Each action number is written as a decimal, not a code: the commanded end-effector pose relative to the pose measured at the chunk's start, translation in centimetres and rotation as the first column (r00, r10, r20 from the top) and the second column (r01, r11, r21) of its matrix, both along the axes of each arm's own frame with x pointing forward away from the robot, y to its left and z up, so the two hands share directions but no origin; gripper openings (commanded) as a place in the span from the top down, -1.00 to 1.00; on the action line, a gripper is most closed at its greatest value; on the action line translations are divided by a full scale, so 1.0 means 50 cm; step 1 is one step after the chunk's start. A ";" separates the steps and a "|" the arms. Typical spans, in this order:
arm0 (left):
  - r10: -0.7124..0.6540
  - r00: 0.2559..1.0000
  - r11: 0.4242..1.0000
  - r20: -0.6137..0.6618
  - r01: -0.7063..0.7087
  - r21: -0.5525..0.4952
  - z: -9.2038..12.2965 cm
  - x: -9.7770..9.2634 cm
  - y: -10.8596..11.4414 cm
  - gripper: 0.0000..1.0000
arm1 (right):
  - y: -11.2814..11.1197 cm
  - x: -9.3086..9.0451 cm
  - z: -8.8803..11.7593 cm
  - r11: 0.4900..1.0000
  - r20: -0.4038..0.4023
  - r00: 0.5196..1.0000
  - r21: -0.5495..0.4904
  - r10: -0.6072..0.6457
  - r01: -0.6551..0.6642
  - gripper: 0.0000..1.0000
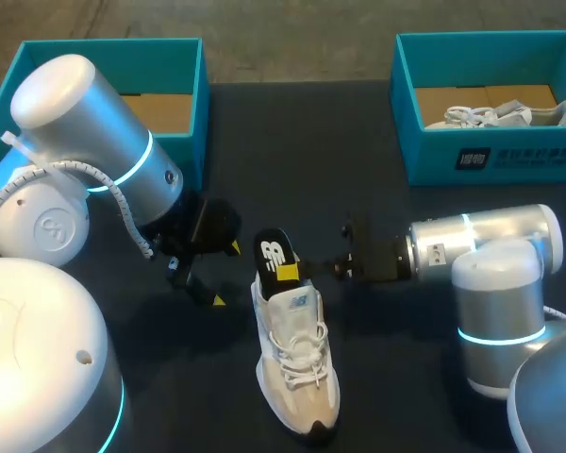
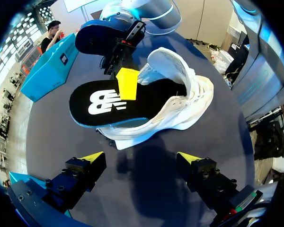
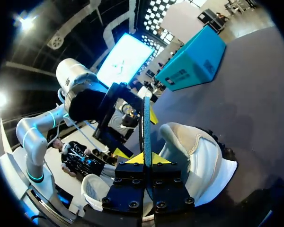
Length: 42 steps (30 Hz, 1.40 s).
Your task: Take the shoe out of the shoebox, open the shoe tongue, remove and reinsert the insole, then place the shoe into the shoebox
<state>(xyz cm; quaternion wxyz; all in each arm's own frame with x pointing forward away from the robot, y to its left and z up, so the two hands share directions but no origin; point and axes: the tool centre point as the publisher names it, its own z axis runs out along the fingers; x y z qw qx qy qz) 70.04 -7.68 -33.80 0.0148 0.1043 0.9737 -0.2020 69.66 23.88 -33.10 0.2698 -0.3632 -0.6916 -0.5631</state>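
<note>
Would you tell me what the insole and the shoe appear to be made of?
The insole looks like foam under matte black fabric, given its thin blue edge. The shoe seems matte off-white textile, judging by its soft folds.

Matt black insole (image 2: 104,106), white cloth shoe (image 2: 196,97), dark matt table (image 2: 146,189).

— What does the robot look like?
— Silver cylinders with white domed joint caps (image 1: 36,223); the left arm (image 1: 94,132) and right arm (image 1: 481,247) both carry glowing cyan rings (image 1: 495,333) at the seams.
— Any cables?
— A white ribbed cable (image 1: 121,203) loops beside the left arm's wrist.
— And the grippers?
— The left gripper (image 2: 141,157) and right gripper (image 3: 146,159) have black blocky fingers (image 2: 81,176) dotted with round screws (image 3: 129,204), tipped in yellow wedges.
</note>
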 end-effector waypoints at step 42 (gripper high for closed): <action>0.001 1.000 1.000 0.001 -0.001 0.003 0.000 -0.001 0.000 -1.00 | 0.022 0.005 -0.002 0.997 0.073 0.994 0.013 0.077 -0.078 0.52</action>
